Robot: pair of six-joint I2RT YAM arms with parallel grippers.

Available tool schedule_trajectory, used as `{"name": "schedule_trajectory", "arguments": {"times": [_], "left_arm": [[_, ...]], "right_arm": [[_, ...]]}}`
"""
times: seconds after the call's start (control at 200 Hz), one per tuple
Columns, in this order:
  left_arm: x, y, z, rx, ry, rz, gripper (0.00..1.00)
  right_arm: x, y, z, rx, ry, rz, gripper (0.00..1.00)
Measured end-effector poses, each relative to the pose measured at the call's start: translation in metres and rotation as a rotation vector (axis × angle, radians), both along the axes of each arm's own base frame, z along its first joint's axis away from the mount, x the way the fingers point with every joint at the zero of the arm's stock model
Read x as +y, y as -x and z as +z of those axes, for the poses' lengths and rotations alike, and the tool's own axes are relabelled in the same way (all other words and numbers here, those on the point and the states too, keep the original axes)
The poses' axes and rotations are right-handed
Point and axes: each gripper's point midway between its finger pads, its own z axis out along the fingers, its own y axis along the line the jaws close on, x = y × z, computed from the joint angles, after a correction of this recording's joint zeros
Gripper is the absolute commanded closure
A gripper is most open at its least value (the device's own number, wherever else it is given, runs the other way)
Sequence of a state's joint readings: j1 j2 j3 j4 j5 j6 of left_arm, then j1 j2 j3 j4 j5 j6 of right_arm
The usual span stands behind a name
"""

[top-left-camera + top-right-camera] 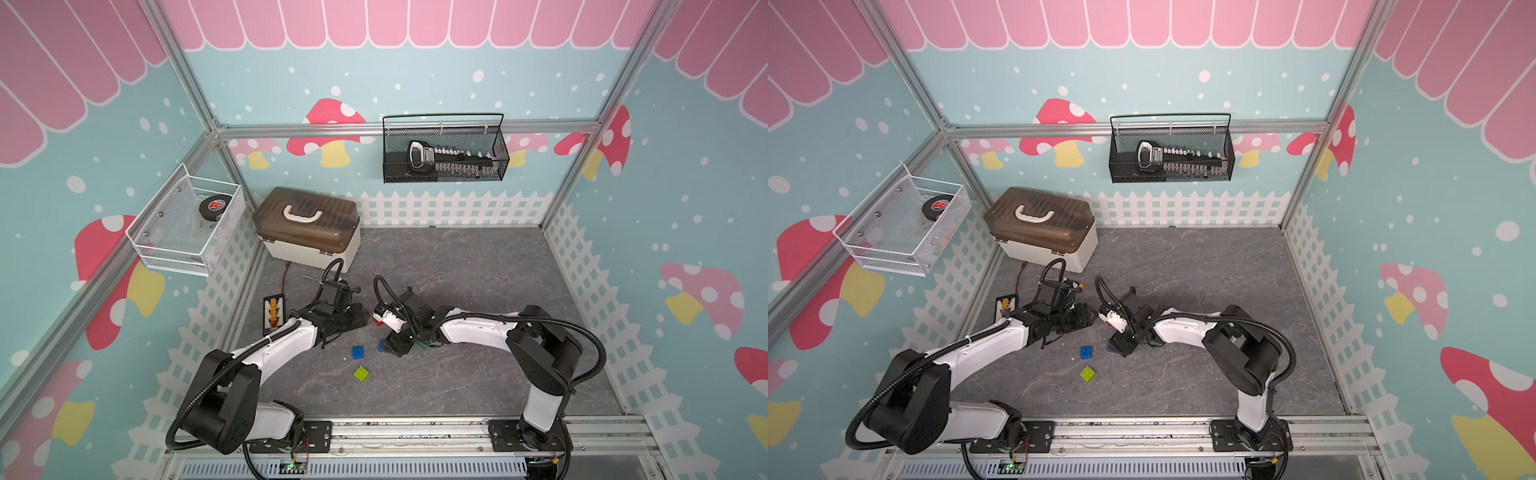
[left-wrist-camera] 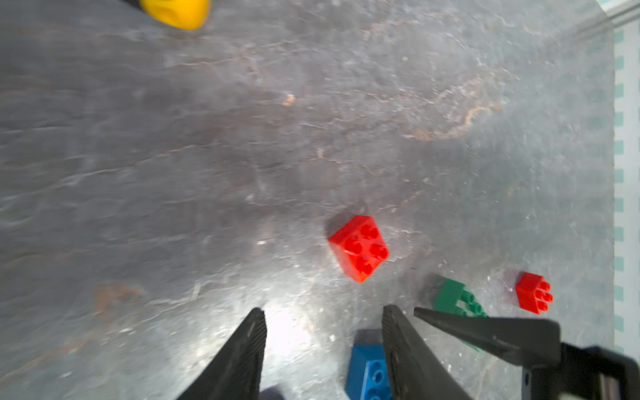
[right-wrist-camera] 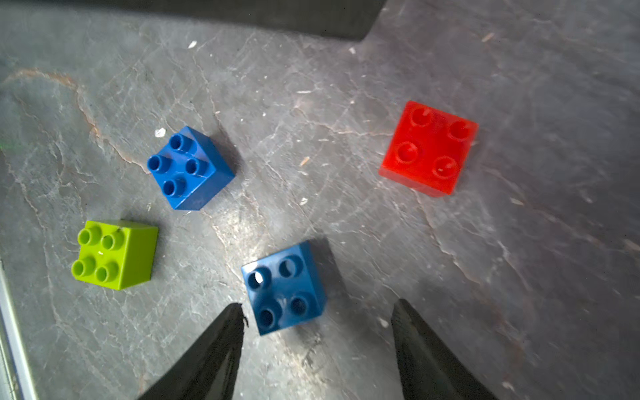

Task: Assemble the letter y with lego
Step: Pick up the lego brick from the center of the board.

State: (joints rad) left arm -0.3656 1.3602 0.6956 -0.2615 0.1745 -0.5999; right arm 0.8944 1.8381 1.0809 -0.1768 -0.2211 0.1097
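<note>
Now: bricks all loose on the table (image 1: 457, 270), each apart from the rest. Left gripper (image 2: 323, 309): jaws moderately apart, nothing between them; a red brick (image 2: 359, 247) lies ahead of the tips, a green brick (image 2: 456, 298) and a second red brick (image 2: 534, 297) further off to one side. Right gripper (image 3: 318, 304): jaws wider, also empty; a blue brick (image 3: 284, 287) sits just ahead of the tips, close beside one finger, not clamped. Second blue brick (image 3: 188, 168) and lime brick (image 3: 116, 254) stand studs up, near each other, between the two arms in both top views. The two grippers are near each other, tips apart.
</note>
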Motion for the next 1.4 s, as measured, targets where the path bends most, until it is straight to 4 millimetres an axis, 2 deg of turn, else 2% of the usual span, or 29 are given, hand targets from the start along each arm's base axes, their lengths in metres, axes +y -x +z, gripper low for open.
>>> {"name": "schedule_trajectory", "arguments": {"times": [0.13,0.35,0.455,0.575,0.695,0.92,1.116,1.276,1.401], "left_arm": [[0.007,0.004,-0.004,0.011,-0.008,0.017,0.44],[0.012,0.006,-0.009,0.022,-0.009,0.034,0.44],[0.013,0.005,-0.009,0.026,-0.004,0.045,0.44],[0.013,0.004,-0.013,0.034,-0.004,0.053,0.44],[0.015,0.002,-0.017,0.04,-0.012,0.065,0.44],[0.017,0.001,-0.029,0.073,-0.028,0.089,0.45],[0.019,-0.004,-0.037,0.092,-0.048,0.101,0.46],[0.015,-0.018,-0.035,0.088,-0.054,0.105,0.46],[0.01,-0.032,-0.036,0.089,-0.057,0.101,0.47]], "right_arm": [[-0.001,0.008,-0.006,0.003,0.038,0.03,0.38],[0.005,0.012,-0.01,-0.029,0.085,0.064,0.41],[0.006,0.015,-0.013,-0.039,0.102,0.074,0.47],[0.009,0.012,-0.015,-0.05,0.11,0.075,0.54],[0.012,0.008,-0.016,-0.062,0.116,0.072,0.56],[0.012,0.005,-0.016,-0.08,0.125,0.074,0.73],[0.011,0.004,-0.016,-0.094,0.131,0.067,0.77],[-0.008,0.01,-0.015,-0.091,0.142,0.041,0.77],[-0.024,0.007,-0.01,-0.087,0.129,-0.01,0.77]]}}
